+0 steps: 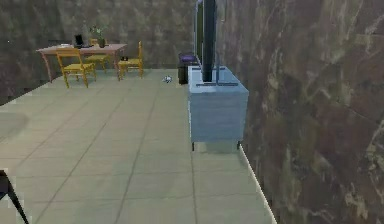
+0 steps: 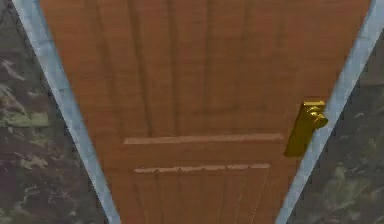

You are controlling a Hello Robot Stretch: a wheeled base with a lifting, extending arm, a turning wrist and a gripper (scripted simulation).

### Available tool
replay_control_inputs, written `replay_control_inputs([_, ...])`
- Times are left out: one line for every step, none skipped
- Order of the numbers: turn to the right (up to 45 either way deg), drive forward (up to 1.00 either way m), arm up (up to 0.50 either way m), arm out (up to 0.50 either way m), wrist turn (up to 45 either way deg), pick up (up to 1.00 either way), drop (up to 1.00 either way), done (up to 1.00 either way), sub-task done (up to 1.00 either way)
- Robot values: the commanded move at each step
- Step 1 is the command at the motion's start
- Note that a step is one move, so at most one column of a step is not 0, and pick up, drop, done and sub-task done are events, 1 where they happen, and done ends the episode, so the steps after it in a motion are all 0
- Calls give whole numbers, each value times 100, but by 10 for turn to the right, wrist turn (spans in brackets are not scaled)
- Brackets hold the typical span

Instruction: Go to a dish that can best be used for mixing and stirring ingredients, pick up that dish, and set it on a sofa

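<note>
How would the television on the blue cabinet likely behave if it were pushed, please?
The television looks tall and thin on a small foot, so a push would probably tip it rather than slide it. It stands toward the left side of the blue cabinet, so it might fall to the floor. Its screen is likely fragile.
</note>
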Motion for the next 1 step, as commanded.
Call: replay_control_inputs([0,75,0,0,0,0,0,0,0])
